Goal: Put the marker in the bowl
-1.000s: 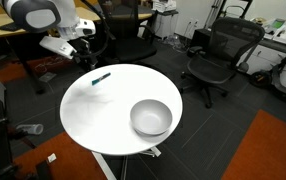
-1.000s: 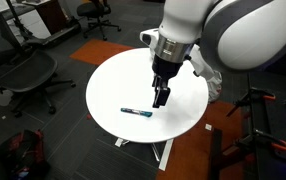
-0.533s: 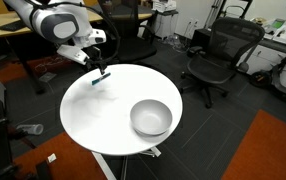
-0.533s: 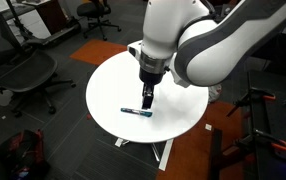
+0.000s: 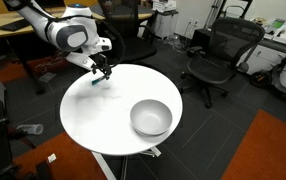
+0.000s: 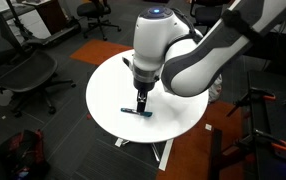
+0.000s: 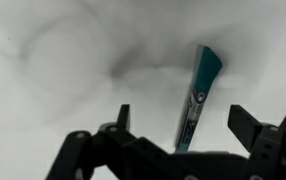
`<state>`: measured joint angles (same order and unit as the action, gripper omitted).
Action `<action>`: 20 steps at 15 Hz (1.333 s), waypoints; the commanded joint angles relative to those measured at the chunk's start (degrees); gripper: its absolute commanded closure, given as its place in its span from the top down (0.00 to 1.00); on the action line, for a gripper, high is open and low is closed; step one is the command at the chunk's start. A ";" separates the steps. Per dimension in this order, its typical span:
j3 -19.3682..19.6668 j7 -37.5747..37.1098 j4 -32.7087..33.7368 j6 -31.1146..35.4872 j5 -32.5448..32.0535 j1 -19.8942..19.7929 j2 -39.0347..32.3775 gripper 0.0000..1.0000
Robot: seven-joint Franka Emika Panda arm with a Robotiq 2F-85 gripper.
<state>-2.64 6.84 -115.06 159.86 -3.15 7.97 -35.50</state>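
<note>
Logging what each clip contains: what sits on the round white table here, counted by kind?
marker: 1
bowl: 1
Total on the table: 2

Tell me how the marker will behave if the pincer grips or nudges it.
The marker looks thin and rigid, so it is probably stiff and light. It lies flat on the smooth table, so a nudge may roll it. The open pincer straddles it; the slim barrel could slip.
</note>
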 commanded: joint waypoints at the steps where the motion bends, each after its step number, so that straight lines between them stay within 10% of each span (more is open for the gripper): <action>1: 1.71 -3.67 2.92 0.04 -2.47 2.06 -2.71 1.00; 6: 2.68 -4.75 4.80 -0.01 -3.47 3.59 -4.71 1.00; 7: 2.89 -5.02 4.97 0.49 -3.53 3.88 -4.96 0.75; 16: 4.44 -7.10 7.16 -0.05 -4.55 5.61 -6.33 0.12; 20: 5.18 -8.20 7.10 0.14 -4.56 5.99 -5.78 0.05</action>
<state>0.84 1.92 -108.67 159.86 -6.03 12.65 -41.48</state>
